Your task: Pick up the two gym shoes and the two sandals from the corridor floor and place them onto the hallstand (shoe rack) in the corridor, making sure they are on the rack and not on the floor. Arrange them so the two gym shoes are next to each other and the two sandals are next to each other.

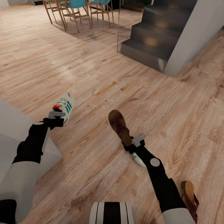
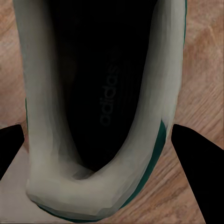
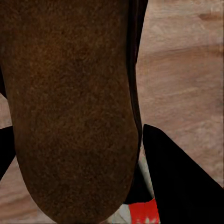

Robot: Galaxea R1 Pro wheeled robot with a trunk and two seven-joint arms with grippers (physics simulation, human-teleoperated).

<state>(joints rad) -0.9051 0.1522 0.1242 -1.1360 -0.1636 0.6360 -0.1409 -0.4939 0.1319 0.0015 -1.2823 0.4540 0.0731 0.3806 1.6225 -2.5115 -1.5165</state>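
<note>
At frame centre-left, the left gripper (image 1: 57, 114) clamped a light, soft-collared gym shoe (image 1: 65, 105) at its heel; the right gripper (image 1: 134, 143) pinched a stiff sandal (image 1: 119, 125) by its heel end.

home interior, wood floor (image 1: 102, 71), staircase (image 1: 155, 37), dining chairs (image 1: 77, 11)

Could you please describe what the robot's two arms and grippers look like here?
Both arms have white upper segments and black forearms, each with a round pale grey disc near the wrist. The left gripper and right gripper are light grey. In the wrist views the fingers look plain black.
</note>
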